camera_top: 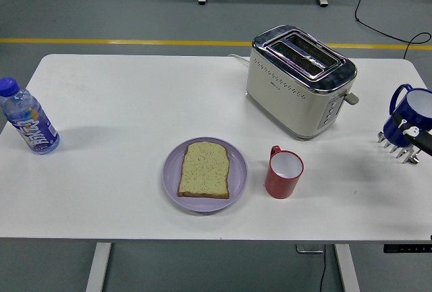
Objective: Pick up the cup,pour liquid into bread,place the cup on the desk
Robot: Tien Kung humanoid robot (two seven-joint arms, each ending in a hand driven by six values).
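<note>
A blue cup [403, 118] with a white inside hangs at the far right edge of the table, handle to the left. My right hand [413, 134] is shut on it; only black fingers with white marks show, the rest is past the picture's edge. A slice of bread [204, 168] lies on a purple plate [171, 181] at the middle front. Just right of the plate, a red cup [283, 174] stands upright with nothing in it. My left hand is out of view.
A cream and chrome toaster [300, 79] stands behind the red cup. A small metal rack [395, 144] sits right under the blue cup. A water bottle with a blue cap [28, 125] stands at the left edge.
</note>
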